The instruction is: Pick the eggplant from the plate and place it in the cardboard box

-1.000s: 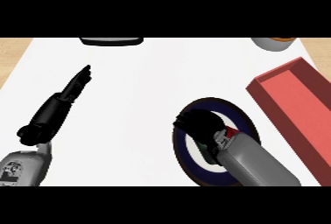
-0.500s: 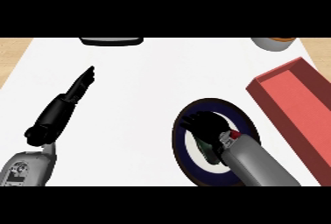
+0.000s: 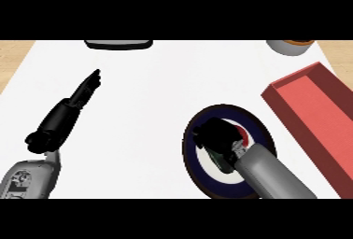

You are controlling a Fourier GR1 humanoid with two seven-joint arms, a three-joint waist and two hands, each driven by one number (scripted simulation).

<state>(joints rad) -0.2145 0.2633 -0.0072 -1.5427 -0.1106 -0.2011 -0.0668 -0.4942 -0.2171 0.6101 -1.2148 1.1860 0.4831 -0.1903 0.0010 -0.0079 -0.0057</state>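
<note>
Head view: the right hand (image 3: pixel 219 133) lies over the dark-rimmed plate (image 3: pixel 207 183) at lower right, fingers curled down over a dark object, presumably the eggplant (image 3: pixel 222 161), of which only a sliver shows beside the wrist. The red box (image 3: pixel 314 112) stands just right of the plate, its interior open upward. The left hand (image 3: pixel 84 88) rests at the left of the white worktop (image 3: pixel 158 93), fingers straight, holding nothing.
</note>
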